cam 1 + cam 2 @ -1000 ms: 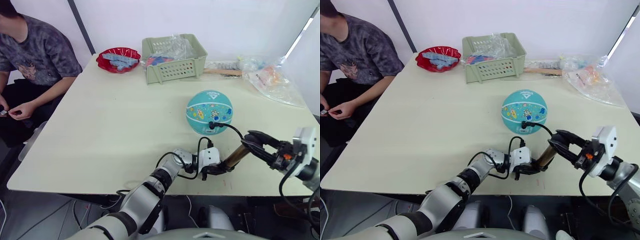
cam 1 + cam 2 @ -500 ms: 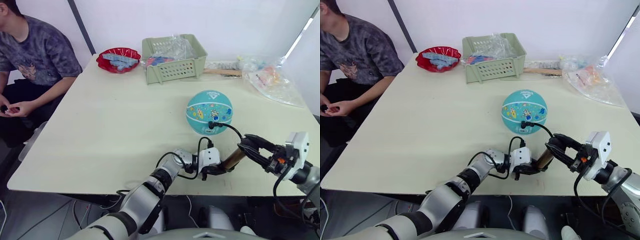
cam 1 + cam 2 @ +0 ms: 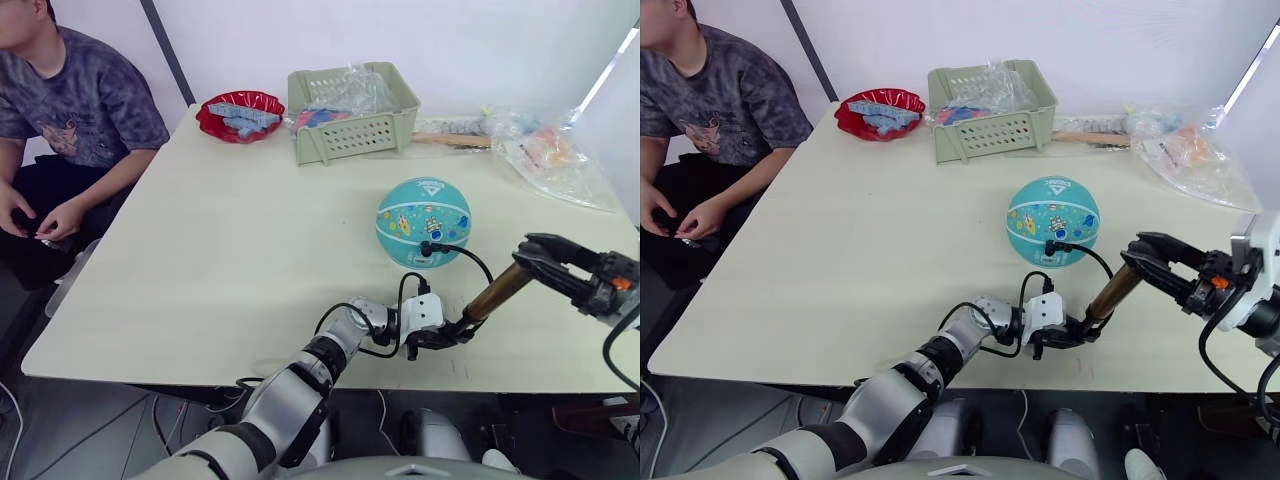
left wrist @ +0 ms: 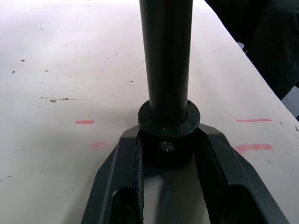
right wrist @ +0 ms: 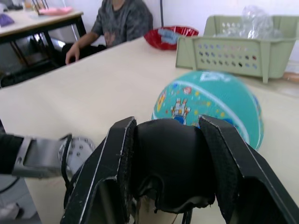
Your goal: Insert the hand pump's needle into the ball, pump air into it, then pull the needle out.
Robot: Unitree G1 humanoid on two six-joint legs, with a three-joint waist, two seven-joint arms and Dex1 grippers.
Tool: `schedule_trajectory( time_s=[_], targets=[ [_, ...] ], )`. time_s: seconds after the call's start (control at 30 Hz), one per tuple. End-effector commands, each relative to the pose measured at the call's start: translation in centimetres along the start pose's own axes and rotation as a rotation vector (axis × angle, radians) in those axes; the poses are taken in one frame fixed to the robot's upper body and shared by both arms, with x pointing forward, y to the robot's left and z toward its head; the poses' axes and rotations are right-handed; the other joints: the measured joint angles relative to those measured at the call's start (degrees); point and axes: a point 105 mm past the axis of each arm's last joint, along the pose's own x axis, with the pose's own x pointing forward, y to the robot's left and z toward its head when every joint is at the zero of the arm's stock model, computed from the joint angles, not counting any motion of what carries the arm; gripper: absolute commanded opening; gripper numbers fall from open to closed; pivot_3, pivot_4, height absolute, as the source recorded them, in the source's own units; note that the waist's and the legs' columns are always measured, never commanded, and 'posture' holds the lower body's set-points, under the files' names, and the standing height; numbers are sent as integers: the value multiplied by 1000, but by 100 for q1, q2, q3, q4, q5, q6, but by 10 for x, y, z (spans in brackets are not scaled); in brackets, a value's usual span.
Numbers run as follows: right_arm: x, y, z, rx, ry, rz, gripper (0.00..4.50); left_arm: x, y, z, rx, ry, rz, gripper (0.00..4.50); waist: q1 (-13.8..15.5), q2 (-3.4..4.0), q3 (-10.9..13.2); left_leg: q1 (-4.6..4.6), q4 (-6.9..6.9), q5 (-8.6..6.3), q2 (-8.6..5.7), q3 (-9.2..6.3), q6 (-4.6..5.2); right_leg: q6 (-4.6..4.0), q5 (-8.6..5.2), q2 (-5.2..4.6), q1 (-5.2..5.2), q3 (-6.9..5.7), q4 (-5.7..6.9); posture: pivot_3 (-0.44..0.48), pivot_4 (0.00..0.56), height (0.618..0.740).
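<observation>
Left gripper (image 3: pixel 447 337) is clamping hand pump (image 3: pixel 492 294) base cap, right gripper (image 3: pixel 540 258) is clamping its handle, lower right. Pump rigid; you're keeping end grips. Ball (image 3: pixel 423 222) light, prob. rolls; needle (image 3: pixel 426 249) fragile.

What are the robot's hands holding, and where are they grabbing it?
Both hold the hand pump: the left gripper clamps its bottom cap, the right gripper its top handle.

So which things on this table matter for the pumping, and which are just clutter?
In play: hand pump, its hose and needle, the ball, left end effector, right end effector.
Clutter: green basket, red bowl, plastic bags.
</observation>
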Motion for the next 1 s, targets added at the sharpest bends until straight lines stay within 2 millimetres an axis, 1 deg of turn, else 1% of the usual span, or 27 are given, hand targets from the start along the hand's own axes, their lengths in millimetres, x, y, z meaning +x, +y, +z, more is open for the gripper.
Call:
schedule_trajectory(
  time_s=[0.03, 0.13, 0.3, 0.4, 0.43, 0.47, 0.53, 0.67, 0.73, 0.9, 1.0],
  targets=[
    [-13, -10, 52, -128, -144, -77, 1599, -13, -32, -63, -147, 207, -70, 1108, 0, -6, 10, 0, 1, 0, 0, -1, 0, 0, 0, 1, 0, 0, 1, 0, 150, 738],
    [-16, -13, 64, -155, -150, -86, 1599, -13, -32, -63, -147, 208, -70, 1108, 3, -7, 12, 0, 1, 0, 1, -2, 0, 0, 0, 2, 0, 0, 2, 0, 150, 738],
    [-17, -14, 74, -178, -157, -92, 1599, -14, -32, -63, -148, 208, -70, 1108, -1, -9, 15, 0, 1, 0, 0, 0, 0, 0, 0, 2, 1, 1, 2, 0, 150, 738],
    [-16, -13, 75, -179, -151, -88, 1599, -14, -32, -63, -148, 208, -70, 1108, -2, -10, 15, 1, 2, 0, 1, 0, 0, 0, 0, 2, 1, 1, 3, 0, 150, 738],
    [-15, -12, 71, -172, -140, -81, 1600, -14, -32, -63, -148, 208, -69, 1108, -2, -10, 16, 1, 2, 0, 1, -1, 0, 0, 0, 3, 1, 1, 3, 0, 150, 738],
    [-14, -11, 63, -162, -113, -77, 1600, -14, -32, -63, -148, 208, -70, 1108, -3, -9, 15, 1, 2, 0, 1, -1, 0, 0, 0, 3, 1, 1, 3, 0, 150, 738],
    [-9, -10, 38, -135, -22, -65, 1599, -13, -32, -63, -148, 207, -69, 1108, 1, -11, 14, 1, 2, 0, 1, -1, 0, 0, 0, 3, 1, 1, 2, 0, 150, 738],
    [-1, -5, 5, -72, 47, -40, 1599, -14, -31, -63, -148, 209, -67, 1108, -12, -43, -11, 3, 1, 0, 4, -2, 0, -1, 0, 7, 3, 1, 2, 0, 150, 738],
    [0, -4, -10, -54, 76, -33, 1599, -14, -31, -63, -147, 210, -64, 1108, -15, -61, -26, 8, 2, 0, 8, -3, 0, -1, 0, 9, 5, 2, 4, 0, 150, 738],
    [1, -2, -37, 2, 83, -36, 1599, -15, -30, -64, -148, 213, -58, 1108, -13, -65, -33, 7, 1, 0, 8, -3, 0, -1, 0, 10, 5, 2, 4, 0, 150, 738],
    [1, -3, -48, 38, 71, -45, 1599, -15, -30, -64, -149, 213, -56, 1108, -13, -65, -34, 8, 2, 0, 9, -3, 0, -1, 0, 9, 5, 2, 4, 0, 150, 738]
  ],
)
